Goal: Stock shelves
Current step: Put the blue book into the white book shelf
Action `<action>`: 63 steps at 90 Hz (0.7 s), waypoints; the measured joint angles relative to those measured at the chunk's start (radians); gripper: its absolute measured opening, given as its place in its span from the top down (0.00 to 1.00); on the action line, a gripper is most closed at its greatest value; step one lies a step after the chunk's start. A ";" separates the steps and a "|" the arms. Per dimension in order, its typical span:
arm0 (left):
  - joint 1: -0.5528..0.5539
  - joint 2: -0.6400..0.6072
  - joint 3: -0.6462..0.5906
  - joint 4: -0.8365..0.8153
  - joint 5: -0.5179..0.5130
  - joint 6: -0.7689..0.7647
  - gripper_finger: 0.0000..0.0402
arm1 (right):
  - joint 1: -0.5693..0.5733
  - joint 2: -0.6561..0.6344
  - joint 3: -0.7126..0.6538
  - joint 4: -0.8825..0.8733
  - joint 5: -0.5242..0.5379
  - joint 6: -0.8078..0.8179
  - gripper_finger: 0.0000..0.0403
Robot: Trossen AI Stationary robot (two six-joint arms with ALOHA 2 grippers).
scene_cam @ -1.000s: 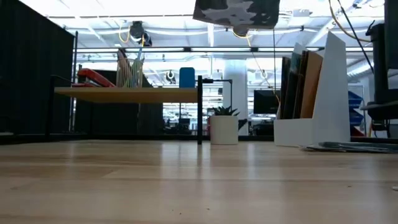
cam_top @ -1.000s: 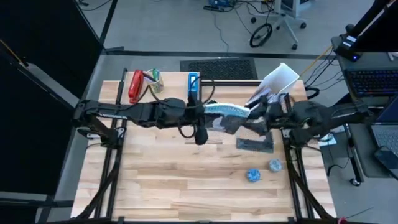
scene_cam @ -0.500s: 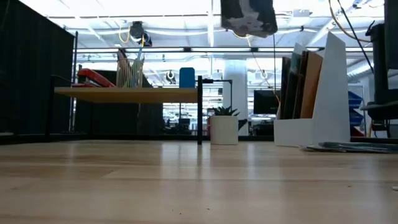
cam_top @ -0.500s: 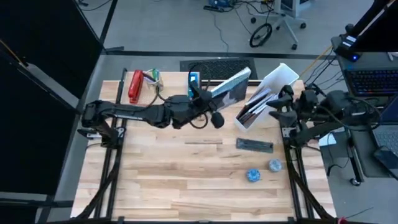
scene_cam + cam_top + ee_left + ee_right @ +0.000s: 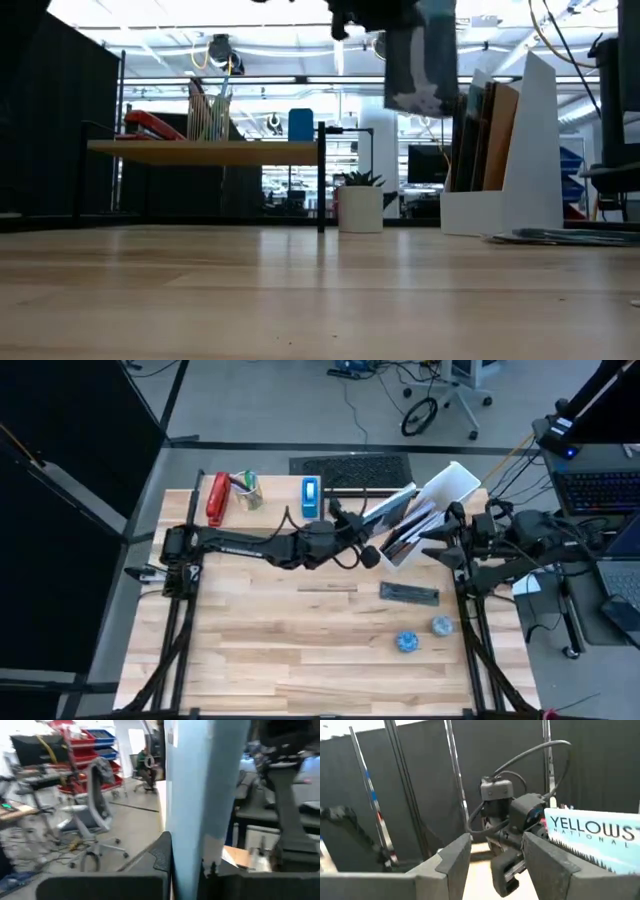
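Right wrist view: book (image 5: 600, 842) cover reads "YELLOWS"

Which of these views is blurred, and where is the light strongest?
Left wrist view: the book held in the left gripper and the room behind are smeared. Low view: bright ceiling lights wash out the top, leaving the wood shelf backlit. High view: even and sharp.
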 joint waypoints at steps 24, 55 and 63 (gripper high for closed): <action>0.027 0.002 0.000 0.052 0.078 -0.065 0.99 | 0.000 0.010 0.000 -0.022 0.004 0.001 0.59; 0.078 0.126 0.039 0.156 0.147 -0.065 0.99 | 0.000 0.068 0.000 -0.023 0.004 0.002 0.59; 0.080 0.165 0.090 0.172 0.147 -0.065 0.99 | 0.000 0.082 0.000 -0.023 0.004 0.002 0.59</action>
